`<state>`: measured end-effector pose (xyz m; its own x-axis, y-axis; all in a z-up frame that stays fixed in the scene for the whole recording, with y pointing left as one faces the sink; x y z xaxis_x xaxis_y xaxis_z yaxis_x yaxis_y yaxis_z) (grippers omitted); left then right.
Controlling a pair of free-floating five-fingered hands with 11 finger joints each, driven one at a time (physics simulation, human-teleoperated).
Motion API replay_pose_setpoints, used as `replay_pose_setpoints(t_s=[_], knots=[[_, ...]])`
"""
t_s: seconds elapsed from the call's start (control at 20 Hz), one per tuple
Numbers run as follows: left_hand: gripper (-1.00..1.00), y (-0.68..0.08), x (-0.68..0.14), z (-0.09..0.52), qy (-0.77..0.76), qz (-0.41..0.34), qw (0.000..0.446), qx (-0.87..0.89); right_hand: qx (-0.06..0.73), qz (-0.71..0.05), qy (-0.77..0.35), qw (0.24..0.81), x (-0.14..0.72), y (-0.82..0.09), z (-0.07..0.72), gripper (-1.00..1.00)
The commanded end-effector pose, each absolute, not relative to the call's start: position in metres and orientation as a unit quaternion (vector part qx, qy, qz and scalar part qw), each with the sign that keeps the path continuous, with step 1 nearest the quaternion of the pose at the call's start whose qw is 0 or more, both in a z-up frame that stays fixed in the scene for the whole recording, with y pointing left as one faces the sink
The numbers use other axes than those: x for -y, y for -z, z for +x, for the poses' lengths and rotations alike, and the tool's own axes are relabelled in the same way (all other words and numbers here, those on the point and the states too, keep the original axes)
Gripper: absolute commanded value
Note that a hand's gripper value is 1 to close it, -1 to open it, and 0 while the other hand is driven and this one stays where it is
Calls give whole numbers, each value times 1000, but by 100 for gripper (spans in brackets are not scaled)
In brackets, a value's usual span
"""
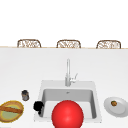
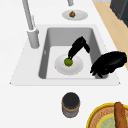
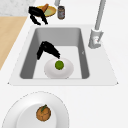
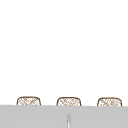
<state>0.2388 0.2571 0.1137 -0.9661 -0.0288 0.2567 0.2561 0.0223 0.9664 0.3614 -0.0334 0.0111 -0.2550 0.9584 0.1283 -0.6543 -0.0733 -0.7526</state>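
Red ball [image 1: 67,114], large and glossy, sat closest to the front camera and blocked the near half of the sink [image 1: 43,86] in the front view. Behind it rose a tall grey faucet [image 1: 67,72] at the back rim of the sink.

Seen from the left side, a white plate [image 2: 76,68] lay on the sink floor with a small green lime [image 2: 68,61] at its middle. The right hand [image 2: 79,46] reached down into the basin from the front. Its fingers [image 2: 71,53] were stretched out fairly straight, with the tips just above the top of the lime. From the right side its thumb hung apart from the fruit, so the hand was spread wide and not closed around anything.

The left hand [image 1: 38,106] hovered over the sink's front left corner, holding nothing, its fingers loose and drooping downward.

On the counter to the left of the sink stood a dark jar [image 1: 25,95]. Nearer the front edge was a yellow-rimmed plate [image 1: 18,104] with a brown stick-like loaf [image 1: 10,109] lying across it. To the right of the sink sat a second white plate [image 1: 120,110] holding a small brown fruit [image 1: 114,103]. Three woven chair backs [image 1: 68,44] lined the far edge of the counter.
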Motion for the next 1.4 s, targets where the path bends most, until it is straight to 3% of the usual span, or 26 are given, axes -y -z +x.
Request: replay_pose_setpoints(t_s=[0.0,0.5,0.9,1.35], knots=[[0,-114,-257,239,695,-80,103,708,370,-228,-702,564,35,8,369,-100],[0,-114,-257,239,695,-80,103,708,356,-189,-714,573,36,12,394,-100],[0,-114,-257,239,695,-80,103,708,364,-220,-709,563,36,45,408,-100],[0,-114,-257,239,695,-80,103,708,338,-169,-720,583,37,70,456,-100]])
